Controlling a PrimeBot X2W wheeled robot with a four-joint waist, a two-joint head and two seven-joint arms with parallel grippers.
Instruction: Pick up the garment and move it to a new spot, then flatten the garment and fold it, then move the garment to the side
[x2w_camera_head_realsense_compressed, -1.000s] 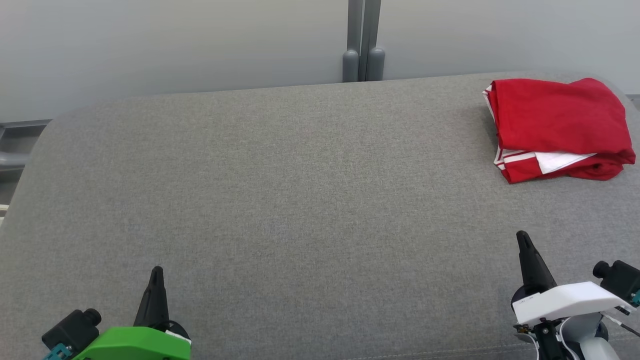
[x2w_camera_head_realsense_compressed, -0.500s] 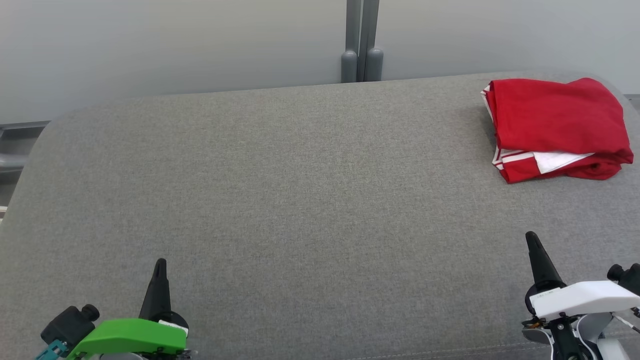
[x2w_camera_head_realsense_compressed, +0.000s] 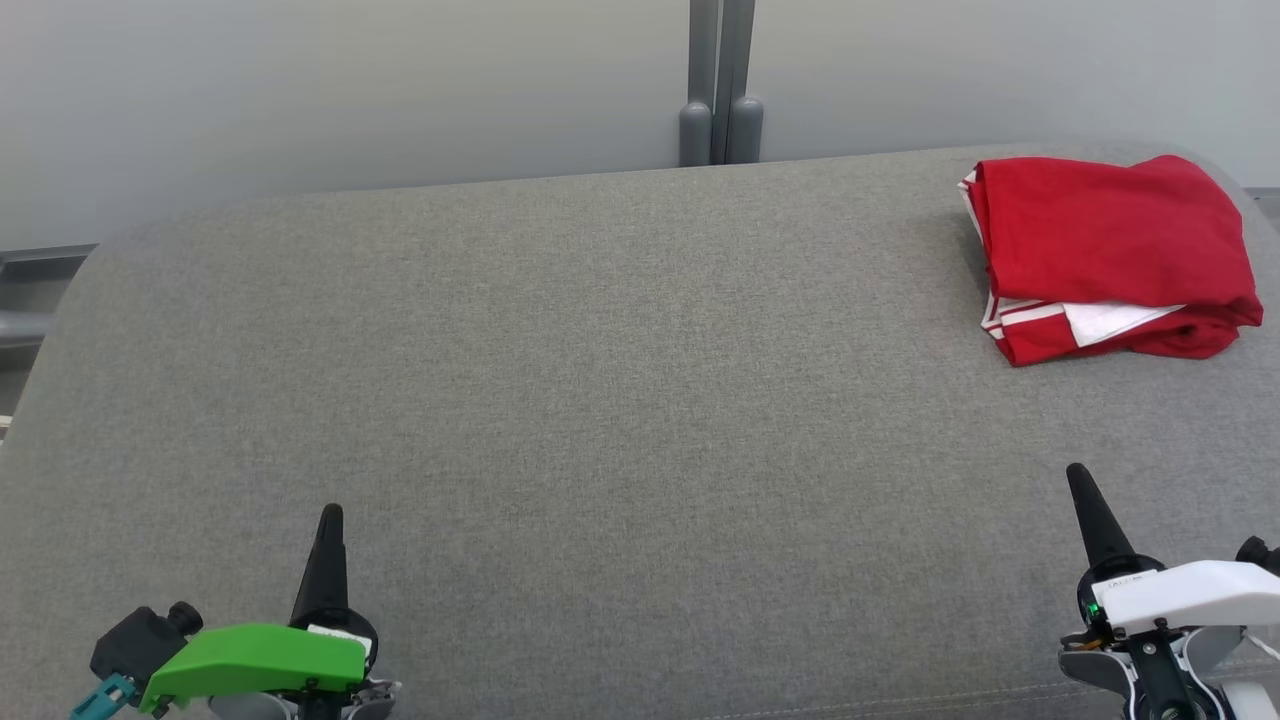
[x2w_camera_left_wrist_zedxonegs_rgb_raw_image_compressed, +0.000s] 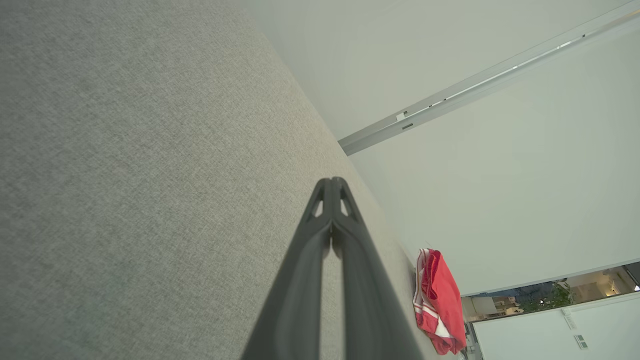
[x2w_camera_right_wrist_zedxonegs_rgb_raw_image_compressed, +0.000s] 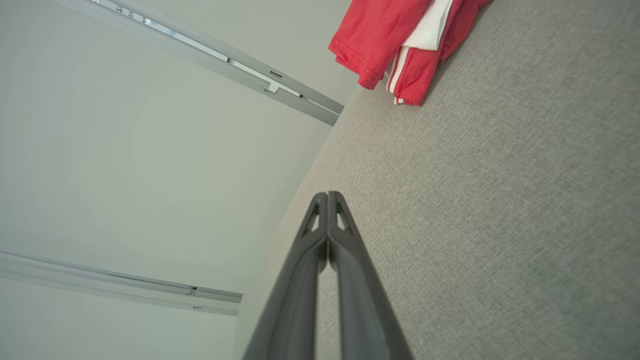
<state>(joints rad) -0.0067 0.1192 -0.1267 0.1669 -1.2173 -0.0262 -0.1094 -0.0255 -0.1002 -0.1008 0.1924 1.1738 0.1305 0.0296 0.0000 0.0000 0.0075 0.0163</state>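
The left tool (x2w_camera_head_realsense_compressed: 331, 515) has long, dark, tapering fingers (x2w_camera_left_wrist_zedxonegs_rgb_raw_image_compressed: 300, 280) with small triangular cut-outs near the tips. Behind them sits a bright green cover (x2w_camera_head_realsense_compressed: 255, 655), and beside it a black camera (x2w_camera_head_realsense_compressed: 140, 640) with a teal plug (x2w_camera_head_realsense_compressed: 105, 695). The right tool (x2w_camera_head_realsense_compressed: 1078, 475) is alike, with a white cover (x2w_camera_head_realsense_compressed: 1190, 595) and a small green light (x2w_camera_head_realsense_compressed: 1093, 609).

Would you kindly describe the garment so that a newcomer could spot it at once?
A broad grey fabric surface stretches before a pale wall. At its far right corner, beyond the right gripper, lies the garment. It is a folded bright red bundle with white stripes, vivid against the plain grey around it.
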